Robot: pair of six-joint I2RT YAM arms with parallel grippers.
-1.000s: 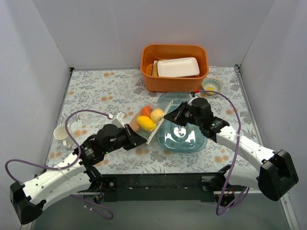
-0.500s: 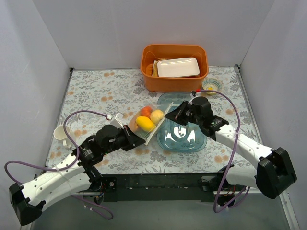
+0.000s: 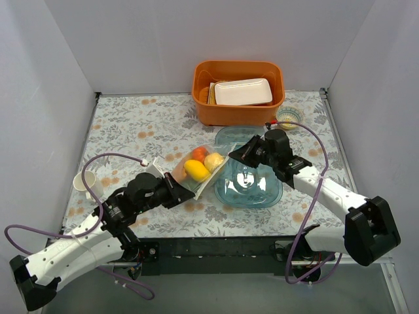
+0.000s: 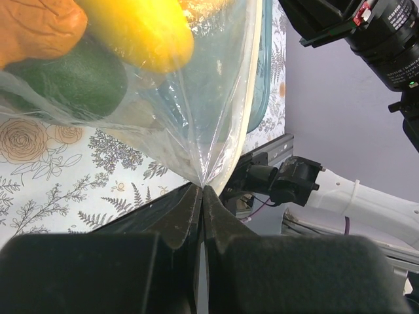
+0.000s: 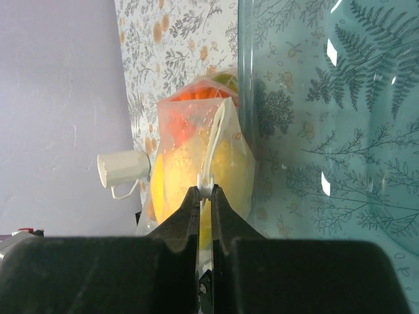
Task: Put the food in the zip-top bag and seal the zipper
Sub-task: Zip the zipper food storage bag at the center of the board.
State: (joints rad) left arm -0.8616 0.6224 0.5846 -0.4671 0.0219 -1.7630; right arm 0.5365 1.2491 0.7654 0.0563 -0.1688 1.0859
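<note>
Flowered counter (image 3: 131, 124) between plain walls (image 3: 144, 39)
The pale grey walls stand along its far, left and right edges; the light is soft and even.

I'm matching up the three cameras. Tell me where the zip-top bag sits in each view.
Top external: zip-top bag at centre, left of the blue dish.
Left wrist: zip-top bag fills the upper left, its corner at bottom centre.
Right wrist: zip-top bag centre-left.
Shared landmark: the blue dish beside it, in all three.
</note>
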